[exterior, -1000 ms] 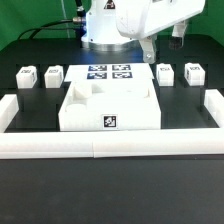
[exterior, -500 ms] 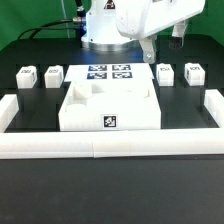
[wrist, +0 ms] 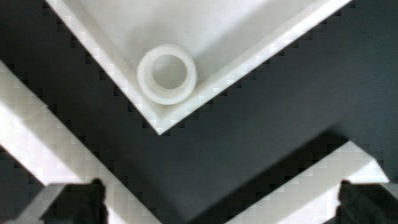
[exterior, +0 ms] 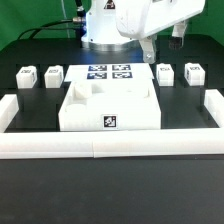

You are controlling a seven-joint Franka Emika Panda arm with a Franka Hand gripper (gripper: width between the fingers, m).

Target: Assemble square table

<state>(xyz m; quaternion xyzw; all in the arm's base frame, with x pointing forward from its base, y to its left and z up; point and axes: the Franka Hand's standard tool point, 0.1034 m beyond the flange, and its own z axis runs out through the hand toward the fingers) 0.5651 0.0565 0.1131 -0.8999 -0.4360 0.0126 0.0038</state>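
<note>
The square table's white slab (exterior: 108, 104) lies in the middle of the black table, with its tag (exterior: 110, 121) on the front edge. Two leg blocks (exterior: 25, 76) (exterior: 52, 74) stand at the exterior view's left. Two more leg blocks (exterior: 165, 73) (exterior: 194, 73) stand at its right. My gripper (exterior: 162, 42) hangs high at the front right, open and holding nothing. In the wrist view my gripper (wrist: 214, 206) is spread wide above one corner of the slab (wrist: 214, 40), and a round screw hole (wrist: 166, 75) shows in that corner.
The marker board (exterior: 110, 72) lies flat behind the slab, in front of the robot base (exterior: 105, 35). A long white border rail (exterior: 110, 148) runs along the front and turns up both sides. White bands of the rail (wrist: 45, 135) cross the wrist view.
</note>
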